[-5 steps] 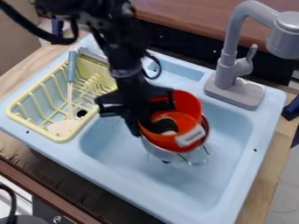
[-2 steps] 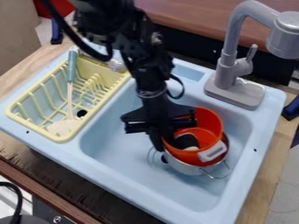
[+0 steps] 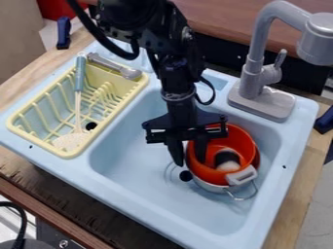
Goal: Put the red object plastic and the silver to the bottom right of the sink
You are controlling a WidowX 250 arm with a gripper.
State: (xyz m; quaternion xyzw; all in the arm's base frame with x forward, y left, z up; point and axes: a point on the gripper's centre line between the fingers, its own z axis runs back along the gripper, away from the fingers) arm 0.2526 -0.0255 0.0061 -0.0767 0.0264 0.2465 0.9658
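My gripper [image 3: 190, 162] hangs over the middle of the sink with its fingers spread, one outside the left wall of the red plastic container [image 3: 209, 173], the other inside it. This container is tilted and nested in the silver pot [image 3: 212, 186], which rests on the sink floor right of the middle, beside the drain hole. A black and white item [image 3: 228, 160] lies inside the red container. The pot's wire handle points toward the lower right.
A yellow dish rack [image 3: 26, 138] on the left holds a blue-handled spatula [image 3: 79, 80] and a grey-handled utensil [image 3: 114, 64]. The grey faucet [image 3: 260, 97] rises behind the sink [image 3: 149, 204], whose right wall is near the pot.
The pot and red container have shifted right and down and come to rest on the sink floor. My gripper moved with them, and its fingers have parted from the left rim.
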